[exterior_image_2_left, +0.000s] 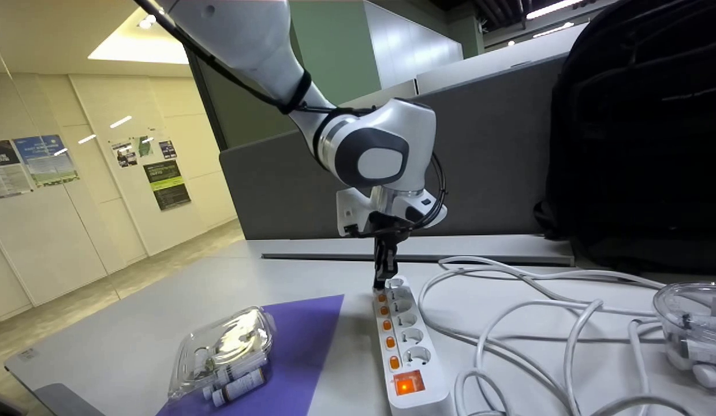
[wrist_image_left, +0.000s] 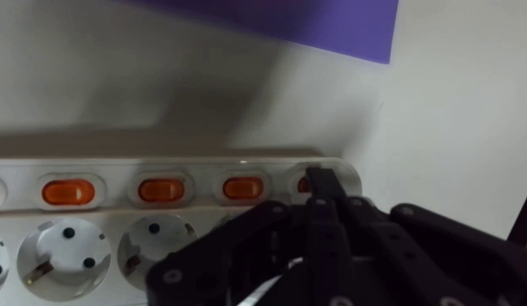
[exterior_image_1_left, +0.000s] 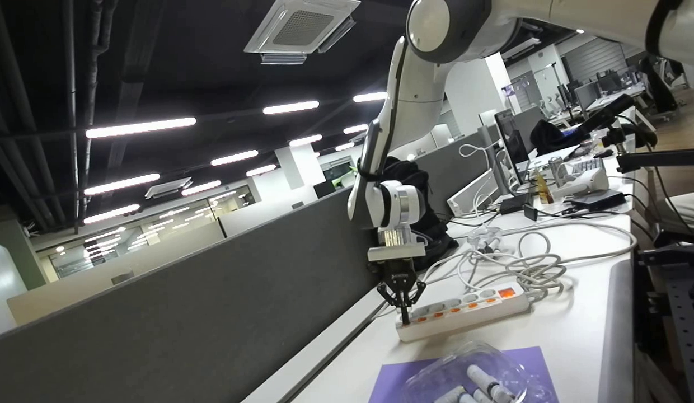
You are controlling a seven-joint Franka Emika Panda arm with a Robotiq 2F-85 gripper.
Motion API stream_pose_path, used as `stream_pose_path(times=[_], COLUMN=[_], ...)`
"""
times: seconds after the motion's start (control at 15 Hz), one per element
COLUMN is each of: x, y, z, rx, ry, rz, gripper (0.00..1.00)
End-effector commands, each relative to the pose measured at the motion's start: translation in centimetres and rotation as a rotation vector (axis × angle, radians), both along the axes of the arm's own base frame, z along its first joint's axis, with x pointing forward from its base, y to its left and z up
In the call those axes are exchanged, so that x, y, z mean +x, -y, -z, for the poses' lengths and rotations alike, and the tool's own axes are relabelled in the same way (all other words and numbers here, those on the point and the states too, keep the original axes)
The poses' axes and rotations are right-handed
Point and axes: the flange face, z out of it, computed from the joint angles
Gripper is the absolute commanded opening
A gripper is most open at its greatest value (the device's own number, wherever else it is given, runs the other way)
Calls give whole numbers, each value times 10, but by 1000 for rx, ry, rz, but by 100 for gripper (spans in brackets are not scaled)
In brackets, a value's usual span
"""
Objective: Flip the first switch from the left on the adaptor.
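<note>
hand [exterior_image_1_left: 404, 322] over end switch [wrist_image_left: 304, 185] | adaptor [exterior_image_1_left: 464, 320] on desk [exterior_image_1_left: 576, 324] | container [exterior_image_2_left: 225, 349] on sheet [exterior_image_2_left: 309, 341]

White arm [exterior_image_1_left: 420, 98] in a bend, black fingers [wrist_image_left: 325, 182] downward and tight together.

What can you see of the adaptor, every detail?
The adaptor is a long, white, plastic-looking strip lying flat on the white desk. Round sockets run in a row beside small orange switches; a larger orange switch glows at one end. At the opposite end, the shut jaws partly hide the last small switch; contact looks likely but isn't certain.
</note>
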Motion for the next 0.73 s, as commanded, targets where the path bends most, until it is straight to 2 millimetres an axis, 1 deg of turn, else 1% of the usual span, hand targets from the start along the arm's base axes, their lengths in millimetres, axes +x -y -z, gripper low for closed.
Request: stream_pose_path(times=[0.0,0.13,0.33,0.47,0.53,0.67], x=[-7,-12,-25,-35,-39,-50], y=[-14,-26,-50,-66,-73,-85], z=[1,-17,-40,-56,-65,-78], rx=[-15,-54,-124,-171,-190,-204], ry=[30,91,180,226,250,256], rz=[-92,-175,-309,-368,-364,-358], gripper=[0,0,0,0,19,33])
